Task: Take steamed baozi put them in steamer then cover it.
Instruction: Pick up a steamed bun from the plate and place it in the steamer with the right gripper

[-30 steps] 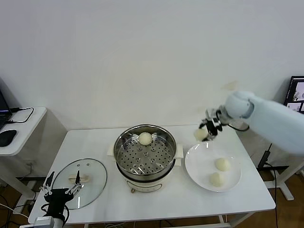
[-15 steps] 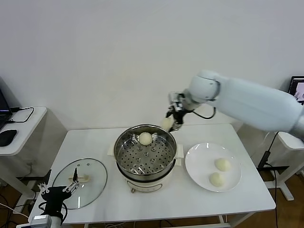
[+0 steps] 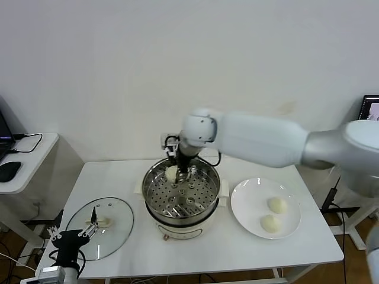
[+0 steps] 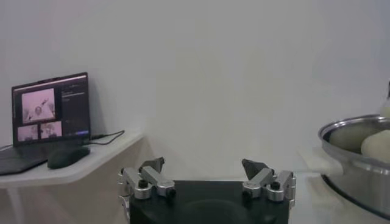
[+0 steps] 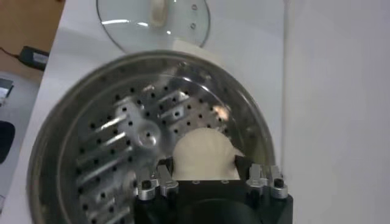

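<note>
The right gripper [image 5: 203,176] pinches a bun [image 5: 203,155] just over the steamer [image 3: 180,192] tray, apparently clear of it; the left gripper [image 4: 206,182] waits spread.

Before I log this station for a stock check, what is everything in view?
table: one, white, under everything
steamer: one, steel on a cream base, table centre
baozi: four seen, cream-white; two on the plate, one in the steamer, one in the right gripper over the steamer's back part
plate: one, white, right of the steamer
cover: one, clear glass with cream handle, flat on the table left of the steamer
side desk: one, white, far left, with a laptop and a black mouse
left gripper: black, jaws open, at the table's front-left corner
right gripper: jaws closed on a baozi
</note>
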`<act>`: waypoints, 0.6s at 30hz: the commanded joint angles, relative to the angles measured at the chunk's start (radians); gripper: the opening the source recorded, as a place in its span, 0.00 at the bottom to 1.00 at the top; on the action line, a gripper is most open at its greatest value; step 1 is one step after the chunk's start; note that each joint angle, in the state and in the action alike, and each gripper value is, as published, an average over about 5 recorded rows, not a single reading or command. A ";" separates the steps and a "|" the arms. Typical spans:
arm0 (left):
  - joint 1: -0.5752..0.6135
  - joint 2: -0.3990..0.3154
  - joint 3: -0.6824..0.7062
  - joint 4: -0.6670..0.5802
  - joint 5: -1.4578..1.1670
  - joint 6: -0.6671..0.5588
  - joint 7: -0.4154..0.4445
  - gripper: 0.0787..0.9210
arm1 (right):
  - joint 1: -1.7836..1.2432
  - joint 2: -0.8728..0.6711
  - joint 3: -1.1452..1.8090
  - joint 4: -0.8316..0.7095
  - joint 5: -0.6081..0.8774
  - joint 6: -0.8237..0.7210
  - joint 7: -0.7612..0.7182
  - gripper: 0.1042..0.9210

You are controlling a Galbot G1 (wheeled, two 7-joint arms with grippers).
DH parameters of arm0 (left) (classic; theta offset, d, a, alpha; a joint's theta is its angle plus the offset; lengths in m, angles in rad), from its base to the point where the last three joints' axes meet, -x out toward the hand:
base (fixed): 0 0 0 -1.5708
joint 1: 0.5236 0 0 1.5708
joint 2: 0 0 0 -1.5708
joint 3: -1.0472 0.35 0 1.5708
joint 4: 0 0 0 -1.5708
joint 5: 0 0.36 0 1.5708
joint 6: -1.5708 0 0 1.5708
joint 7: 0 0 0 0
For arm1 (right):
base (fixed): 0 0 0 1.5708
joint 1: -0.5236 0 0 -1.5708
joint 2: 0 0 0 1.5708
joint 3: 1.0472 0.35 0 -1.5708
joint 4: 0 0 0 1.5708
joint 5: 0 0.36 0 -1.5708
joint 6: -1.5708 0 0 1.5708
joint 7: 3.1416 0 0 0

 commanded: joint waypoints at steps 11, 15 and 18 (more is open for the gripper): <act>-0.005 0.001 0.000 0.010 0.000 -0.002 0.000 0.88 | -0.081 0.142 -0.013 -0.122 0.003 -0.042 0.042 0.65; -0.007 -0.001 0.004 0.009 0.002 -0.002 0.000 0.88 | -0.081 0.135 -0.007 -0.122 -0.003 -0.042 0.042 0.71; -0.009 0.000 0.006 0.006 0.003 -0.001 0.000 0.88 | -0.064 0.112 0.007 -0.108 -0.007 -0.041 0.025 0.80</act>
